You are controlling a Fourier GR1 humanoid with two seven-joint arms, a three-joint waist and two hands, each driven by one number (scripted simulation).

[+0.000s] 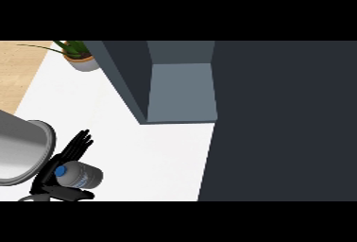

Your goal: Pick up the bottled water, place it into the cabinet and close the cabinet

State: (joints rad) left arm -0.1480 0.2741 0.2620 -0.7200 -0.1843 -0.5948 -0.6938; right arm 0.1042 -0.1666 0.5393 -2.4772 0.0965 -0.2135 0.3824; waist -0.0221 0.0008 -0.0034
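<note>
The bottled water, clear with a blue cap, is at the lower left of the white counter. My left hand is right against it. The straight fingers run along its far left side and the thumb reaches under its near side, so the bottle sits between them. The fingers are not curled round it. The dark grey cabinet stands at the top middle, its lighter inside showing. Its wide dark door fills the right side. My right hand does not show.
A large grey cylinder with a dark rim fills the left edge next to my hand. A potted plant stands at the back left, near where the white counter meets the wooden surface.
</note>
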